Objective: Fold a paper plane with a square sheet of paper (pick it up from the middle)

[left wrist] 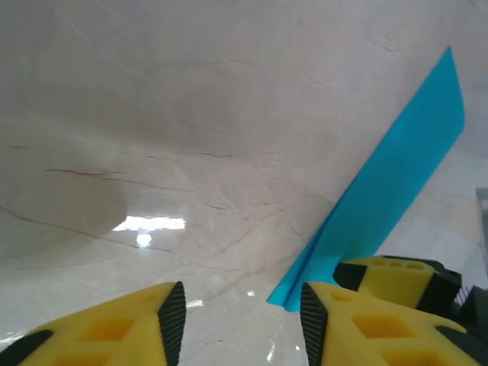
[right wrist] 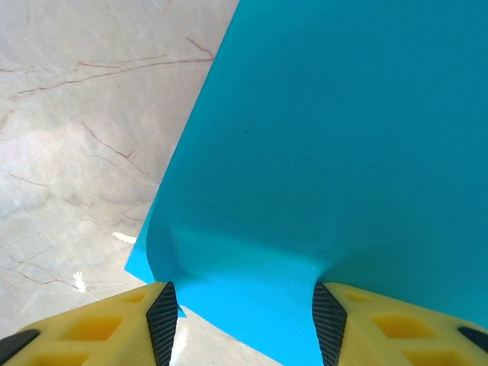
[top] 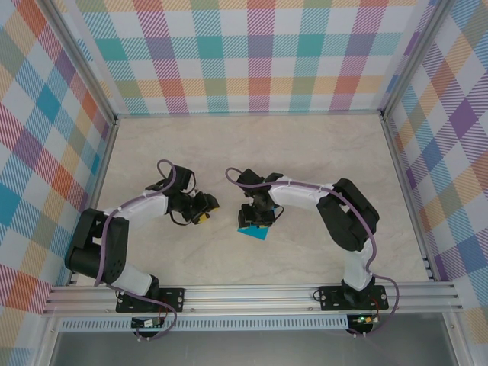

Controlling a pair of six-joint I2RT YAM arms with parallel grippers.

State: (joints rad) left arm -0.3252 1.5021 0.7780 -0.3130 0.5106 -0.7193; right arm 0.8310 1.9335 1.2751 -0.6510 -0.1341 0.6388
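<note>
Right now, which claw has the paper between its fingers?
The right claw: the teal sheet sits between its fingers. The left claw has bare table between.

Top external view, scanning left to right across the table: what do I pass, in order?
left arm's elbow → left arm's jaws, standing apart → teal paper → right arm's elbow. The right arm's jaws overlap the paper, so they are left out.

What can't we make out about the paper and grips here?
- Top external: right gripper covers part of the square sheet of paper; creases unreadable.
- Right wrist: sheet runs off the top and right edges; whether that gripper pinches it is unclear.
- Left wrist: sheet's lower end sits behind the left gripper finger.
</note>
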